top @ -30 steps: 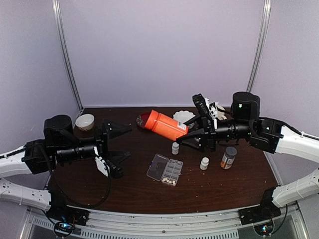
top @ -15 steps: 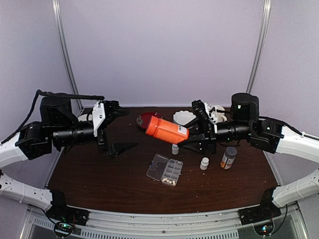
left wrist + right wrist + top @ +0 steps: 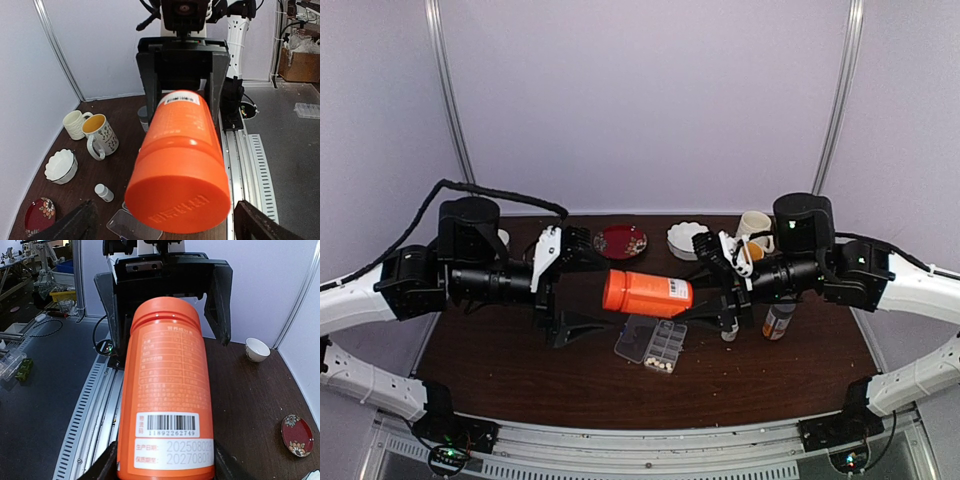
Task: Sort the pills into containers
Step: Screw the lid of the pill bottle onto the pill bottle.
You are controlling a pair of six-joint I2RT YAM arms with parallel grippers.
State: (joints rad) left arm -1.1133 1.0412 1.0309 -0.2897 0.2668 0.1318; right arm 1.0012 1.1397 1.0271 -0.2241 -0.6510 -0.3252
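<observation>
Pills (image 3: 660, 366) at pill box (image 3: 650, 340) edge; right gripper (image 3: 708, 285) clamps orange bottle (image 3: 645, 293) level, cap (image 3: 177, 200) toward wide-apart left gripper (image 3: 585, 285), likely for uncapping.

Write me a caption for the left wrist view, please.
Right pincer holds an orange bottle, cap toward the open left pincer; two mugs stand nearby.
</observation>
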